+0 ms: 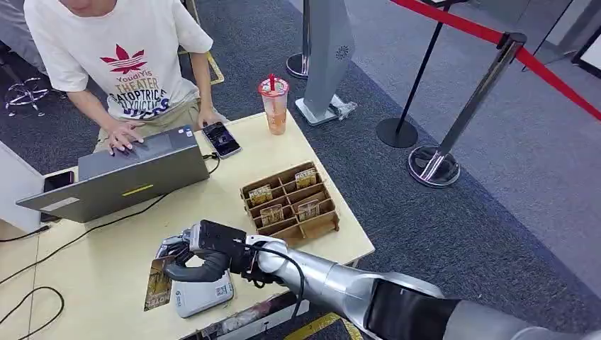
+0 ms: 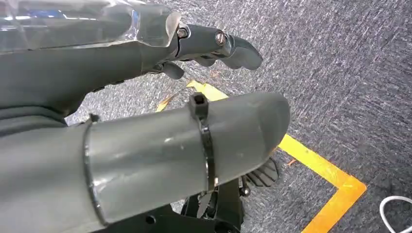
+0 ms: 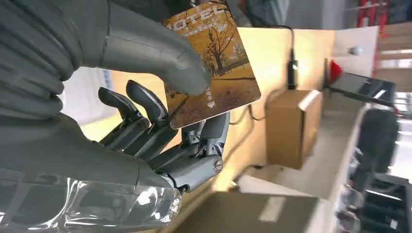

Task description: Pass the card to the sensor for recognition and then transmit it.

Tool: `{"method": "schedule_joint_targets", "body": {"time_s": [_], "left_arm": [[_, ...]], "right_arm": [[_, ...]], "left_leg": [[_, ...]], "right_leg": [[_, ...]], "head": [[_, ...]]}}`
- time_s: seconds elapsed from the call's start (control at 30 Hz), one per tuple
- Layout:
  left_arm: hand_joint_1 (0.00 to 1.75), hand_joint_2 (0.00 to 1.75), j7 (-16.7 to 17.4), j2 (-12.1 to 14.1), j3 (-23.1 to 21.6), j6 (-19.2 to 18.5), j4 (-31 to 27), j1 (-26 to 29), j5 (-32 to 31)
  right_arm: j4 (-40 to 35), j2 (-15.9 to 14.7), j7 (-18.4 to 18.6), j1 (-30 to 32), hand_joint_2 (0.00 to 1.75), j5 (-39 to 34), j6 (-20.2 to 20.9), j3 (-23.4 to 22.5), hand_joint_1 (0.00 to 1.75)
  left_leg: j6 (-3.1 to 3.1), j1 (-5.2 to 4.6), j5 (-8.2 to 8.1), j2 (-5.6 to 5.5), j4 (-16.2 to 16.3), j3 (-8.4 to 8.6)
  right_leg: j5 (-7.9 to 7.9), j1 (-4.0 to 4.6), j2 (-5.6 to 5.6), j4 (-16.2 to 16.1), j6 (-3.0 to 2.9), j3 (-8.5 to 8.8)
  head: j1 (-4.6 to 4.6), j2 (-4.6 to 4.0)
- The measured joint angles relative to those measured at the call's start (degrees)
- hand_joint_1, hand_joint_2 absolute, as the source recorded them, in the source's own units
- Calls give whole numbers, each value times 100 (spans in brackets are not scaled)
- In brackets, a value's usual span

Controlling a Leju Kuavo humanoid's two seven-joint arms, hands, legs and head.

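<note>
The right hand point(image 1: 190, 256) pinches the card point(image 1: 157, 283) between thumb and fingers, just beside the white sensor point(image 1: 202, 294), and it should probably lay the card flat over the sensor's top face and hold it steady.

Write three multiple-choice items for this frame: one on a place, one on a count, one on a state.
1. Where is the drink cup?
A. far table edge, right of the phone
B. inside the tray
C. on the laptop

2. How many compartments of the cardboard tray hold cards?
A. one
B. four
C. seven

3. What is the right robot hand doing?
A. resting empty
B. holding a card
C. pressing the laptop

Answers: 1 A, it stands beside the phone; 2 B, four cards show; 3 B, thumb and fingers pinch it.
</note>
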Motion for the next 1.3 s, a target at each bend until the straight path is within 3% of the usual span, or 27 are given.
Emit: {"method": "schedule_joint_targets", "body": {"time_s": [0.4,1.03,1.3], "left_arm": [[0,0,15,2,0,-37,9,6,-87],[0,0,76,28,0,-55,57,61,-105],[0,0,79,37,0,-63,57,62,-118]], "right_arm": [[960,28,40,-89,175,-151,-255,455,175],[1129,-105,-26,-131,175,-337,-732,210,175],[1214,-171,-35,-130,175,-151,-616,125,175]], "left_leg": [[0,-1,0,-2,0,0],[0,-1,0,0,0,1],[0,-1,0,0,0,1]], "right_leg": [[0,0,-2,0,0,0],[0,0,0,0,0,0],[0,0,0,-1,0,0]], "head": [[0,0],[0,0],[0,0]]}}
